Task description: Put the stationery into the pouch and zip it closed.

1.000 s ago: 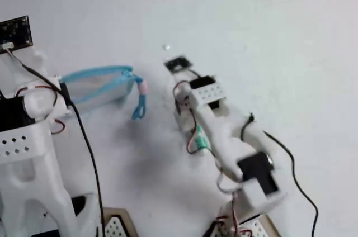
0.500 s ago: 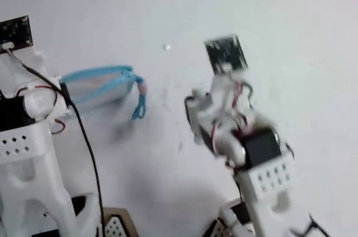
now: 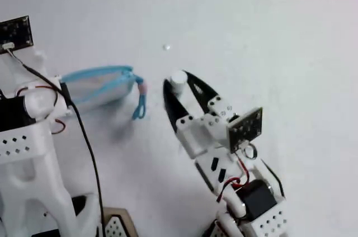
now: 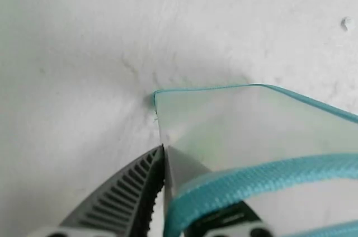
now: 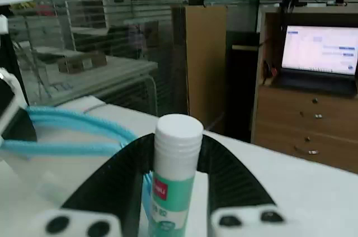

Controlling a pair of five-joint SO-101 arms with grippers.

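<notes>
High view: your right hand (image 3: 178, 83) is clenched on a glue stick (image 3: 178, 79), with the white cap at the fingertips. It sits just right of the pouch (image 3: 98, 87), not touching it. The pouch lies on the white worktop (image 3: 279, 41), its left end at your left arm (image 3: 33, 105).

Left wrist view: your left hand (image 4: 164, 159) is pinched on the clear pouch (image 4: 240, 131) wall, beside the blue zip tape (image 4: 263, 178).

Right wrist view: the glue stick (image 5: 174, 181) stands upright between the black fingers (image 5: 106, 184). The pouch (image 5: 67, 131) lies to the left, beyond it.
</notes>
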